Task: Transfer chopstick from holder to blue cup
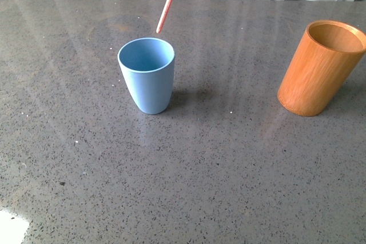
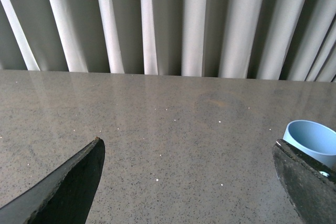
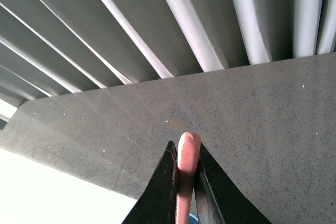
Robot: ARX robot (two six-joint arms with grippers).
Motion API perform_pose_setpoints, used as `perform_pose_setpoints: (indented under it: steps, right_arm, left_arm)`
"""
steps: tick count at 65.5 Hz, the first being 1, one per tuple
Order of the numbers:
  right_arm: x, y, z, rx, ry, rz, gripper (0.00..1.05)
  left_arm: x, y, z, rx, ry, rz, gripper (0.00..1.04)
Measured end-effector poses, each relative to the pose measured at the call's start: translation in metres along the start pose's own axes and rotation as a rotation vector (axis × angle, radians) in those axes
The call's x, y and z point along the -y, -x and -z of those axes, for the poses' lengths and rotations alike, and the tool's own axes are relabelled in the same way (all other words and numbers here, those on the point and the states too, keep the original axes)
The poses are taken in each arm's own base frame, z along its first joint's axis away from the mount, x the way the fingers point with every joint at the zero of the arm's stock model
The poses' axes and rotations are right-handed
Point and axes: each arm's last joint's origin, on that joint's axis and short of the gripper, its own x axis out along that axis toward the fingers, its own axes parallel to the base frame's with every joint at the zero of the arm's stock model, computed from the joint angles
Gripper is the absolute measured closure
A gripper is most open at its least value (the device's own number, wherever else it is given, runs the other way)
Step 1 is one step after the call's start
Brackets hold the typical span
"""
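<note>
In the front view the chopstick [image 1: 170, 1] hung tilted in the air, its lower tip just above the far rim of the blue cup [image 1: 147, 75], which stood upright near the middle of the counter [image 1: 200, 170]. The holder [image 1: 320, 67] stood empty toward the right edge, well apart. In the left wrist view the left claw [image 2: 189, 182] was spread wide, holding nothing, near the cup. In the right wrist view the right claw [image 3: 186, 148] was pinching the chopstick close to its upper end. To do this step well, I think the tip should come over the cup's centre, go down inside, and only then be released.
</note>
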Motion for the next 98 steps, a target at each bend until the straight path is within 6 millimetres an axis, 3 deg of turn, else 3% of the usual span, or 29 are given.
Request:
perform_pose_setpoints:
  steps: [20, 48, 60, 73, 90, 94, 98]
  right_arm:
    - [-0.005, -0.022, 0.026, -0.056, 0.019, 0.022, 1.01]
    - [-0.012, -0.052, 0.030, -0.048, 0.035, 0.038, 1.01]
    - [-0.010, -0.064, 0.046, -0.067, 0.071, 0.057, 1.01]
    - [-0.004, -0.078, 0.077, -0.121, 0.138, 0.075, 1.01]
    - [0.000, -0.079, 0.099, -0.170, 0.175, 0.089, 1.01]
    - [0.001, -0.079, 0.102, -0.176, 0.179, 0.090, 0.94]
    - [0.003, -0.078, 0.105, -0.186, 0.182, 0.094, 0.78]
  left_arm:
    - [0.000, 0.000, 0.000, 0.000, 0.000, 0.000, 0.09]
    - [0.000, 0.000, 0.000, 0.000, 0.000, 0.000, 0.09]
    - [0.000, 0.000, 0.000, 0.000, 0.000, 0.000, 0.09]
    - [0.000, 0.000, 0.000, 0.000, 0.000, 0.000, 0.09]
    - [0.000, 0.000, 0.000, 0.000, 0.000, 0.000, 0.09]
    - [0.000, 0.000, 0.000, 0.000, 0.000, 0.000, 0.09]
    - [0.000, 0.000, 0.000, 0.000, 0.000, 0.000, 0.09]
